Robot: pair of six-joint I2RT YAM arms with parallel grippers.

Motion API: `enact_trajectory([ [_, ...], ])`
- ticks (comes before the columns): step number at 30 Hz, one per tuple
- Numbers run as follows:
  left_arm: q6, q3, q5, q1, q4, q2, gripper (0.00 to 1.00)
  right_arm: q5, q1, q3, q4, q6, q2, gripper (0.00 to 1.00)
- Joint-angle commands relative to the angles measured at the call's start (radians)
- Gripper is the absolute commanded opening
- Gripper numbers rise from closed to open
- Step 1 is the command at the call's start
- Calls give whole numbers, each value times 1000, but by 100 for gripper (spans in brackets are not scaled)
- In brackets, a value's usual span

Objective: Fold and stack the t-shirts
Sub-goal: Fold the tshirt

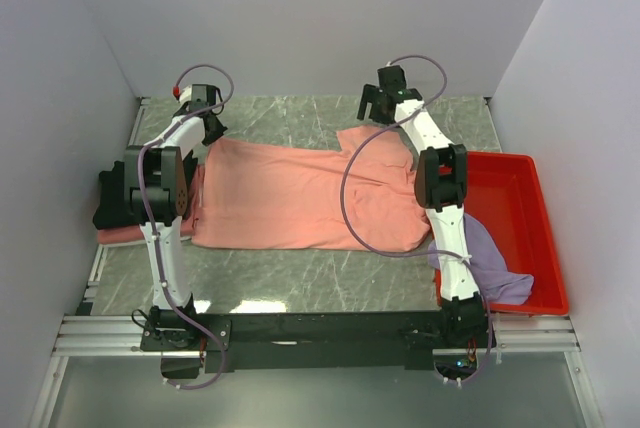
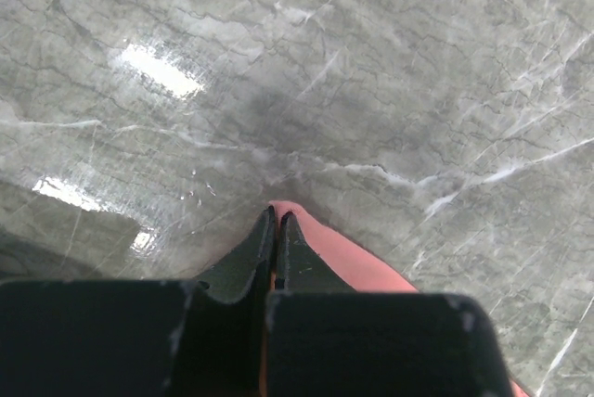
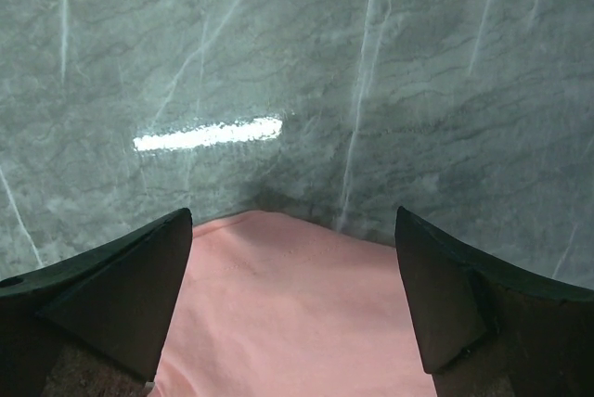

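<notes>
A salmon-pink t-shirt [image 1: 300, 198] lies spread flat across the middle of the table. My left gripper [image 1: 212, 131] is at its far left corner, and in the left wrist view it [image 2: 277, 217] is shut on a fold of the salmon cloth [image 2: 357, 262]. My right gripper [image 1: 375, 110] hangs at the shirt's far right corner. Seen from the right wrist, it [image 3: 292, 215] stands open, with the salmon shirt [image 3: 288, 304] lying flat beneath and nothing between the fingers. A black t-shirt [image 1: 108, 210] lies on a pink one [image 1: 122, 236] at the left. A lavender t-shirt [image 1: 490, 260] lies in the tray's near left corner.
A red plastic tray [image 1: 522, 198] stands at the right, beside the right arm. The grey marble table [image 1: 290, 283] shows in front of and behind the salmon shirt. White walls close in the back and both sides.
</notes>
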Motion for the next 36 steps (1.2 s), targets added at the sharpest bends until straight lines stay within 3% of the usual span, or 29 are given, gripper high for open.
enact_trajectory([
  [1, -3, -6, 22, 3, 32, -24, 1, 22, 12, 57, -23, 22, 21, 96],
  [4, -7, -20, 34, 3, 46, -30, 1, 17, 20, 54, -31, 19, 22, 95],
  [6, -12, -20, 39, 3, 46, -27, 1, 26, 26, 54, -46, 19, 24, 89],
  [11, -1, -60, 63, 8, 69, -27, 1, 81, 49, 49, -70, 19, 25, 57],
  [16, -12, -64, 40, 12, 35, -36, 1, 106, 52, 118, -135, 40, 65, 50],
  [22, -1, -112, 42, 11, 83, -107, 1, 97, 61, 87, -140, 37, 61, 24],
  [24, 4, -104, 34, 11, 68, -110, 1, 106, 61, 64, -126, 37, 46, 20],
  [27, 5, -103, 28, 12, 57, -115, 1, 125, 64, 31, -91, 14, 10, 0],
  [36, 7, -117, 42, 11, 72, -148, 1, 148, 60, -115, 165, -104, -221, 0],
])
